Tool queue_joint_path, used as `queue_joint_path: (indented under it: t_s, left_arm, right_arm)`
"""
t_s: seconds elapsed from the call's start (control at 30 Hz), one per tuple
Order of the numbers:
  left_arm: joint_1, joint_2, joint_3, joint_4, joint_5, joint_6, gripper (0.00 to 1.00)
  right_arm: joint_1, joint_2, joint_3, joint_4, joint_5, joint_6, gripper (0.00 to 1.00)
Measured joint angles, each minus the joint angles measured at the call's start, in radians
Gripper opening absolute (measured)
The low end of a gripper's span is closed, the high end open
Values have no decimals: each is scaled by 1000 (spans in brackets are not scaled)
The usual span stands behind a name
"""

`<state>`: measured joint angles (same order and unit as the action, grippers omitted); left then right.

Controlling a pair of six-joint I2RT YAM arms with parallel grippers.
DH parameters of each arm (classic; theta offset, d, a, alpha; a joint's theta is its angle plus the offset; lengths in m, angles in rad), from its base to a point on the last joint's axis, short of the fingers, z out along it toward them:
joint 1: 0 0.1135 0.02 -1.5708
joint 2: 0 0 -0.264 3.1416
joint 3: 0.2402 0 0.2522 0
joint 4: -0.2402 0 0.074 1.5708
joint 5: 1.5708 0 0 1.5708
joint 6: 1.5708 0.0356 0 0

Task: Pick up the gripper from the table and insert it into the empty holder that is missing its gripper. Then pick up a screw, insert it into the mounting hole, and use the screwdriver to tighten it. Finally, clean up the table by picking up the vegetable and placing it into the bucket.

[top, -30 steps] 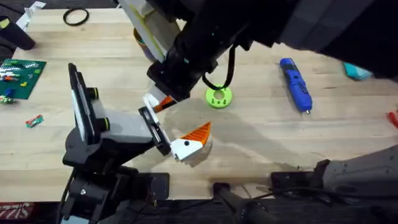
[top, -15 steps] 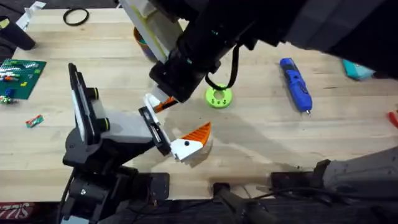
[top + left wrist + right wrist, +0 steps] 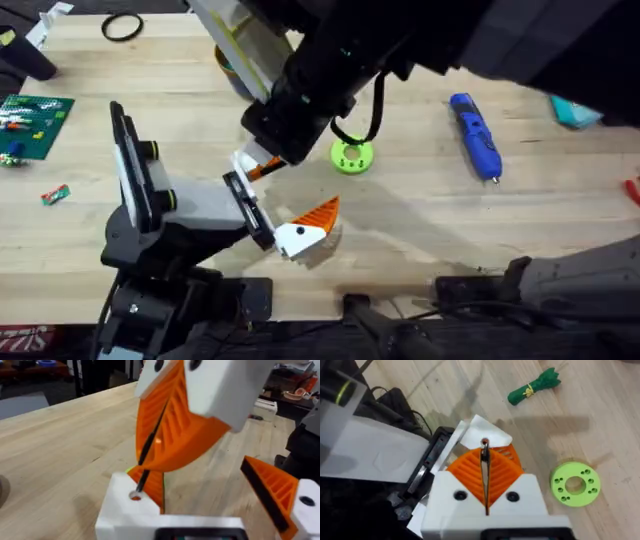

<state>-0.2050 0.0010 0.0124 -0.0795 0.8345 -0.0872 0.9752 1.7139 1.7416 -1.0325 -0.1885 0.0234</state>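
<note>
On wooden table [image 3: 420,215], holder [image 3: 180,205], screwdriver [image 3: 474,135]

— How is the right arm standing?
— It is reaching across the middle, and the right gripper [image 3: 485,477] is pressing its orange pads [image 3: 470,472] together.
— And the left arm?
— It is reaching into the middle too, its gripper close to the right one.

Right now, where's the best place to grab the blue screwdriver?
Grip the screwdriver across its thick blue body near the middle, coming straight down from above. It lies flat on the table with bare wood on both long sides; the thin metal tip points toward the arms' bases.
</note>
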Motion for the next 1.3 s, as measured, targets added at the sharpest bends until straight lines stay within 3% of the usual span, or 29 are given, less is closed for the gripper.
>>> queue_joint_path:
  t_s: [1.3]
  left_arm:
    - [0,0,0,0,-19,-19,982]
  right_arm:
    - [0,51,0,26,-19,-32,4]
